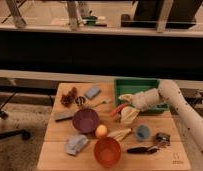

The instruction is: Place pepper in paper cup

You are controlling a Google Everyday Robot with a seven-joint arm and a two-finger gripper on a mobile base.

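Pepper [118, 109]: 1, partly hidden | paper cup [128, 115]: 1, tilted | gripper [126, 103]: over cup, open | bowls: 2

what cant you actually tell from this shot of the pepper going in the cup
- Camera view: the hand sits over the paper cup; its fingers blur into the cup, but the grip is open.
- The pepper shows as a red streak at the cup's left; whether it is inside the rim or outside cannot be told.
- The cup's rim is hidden by the hand.
- The arm is cut off by the right edge.
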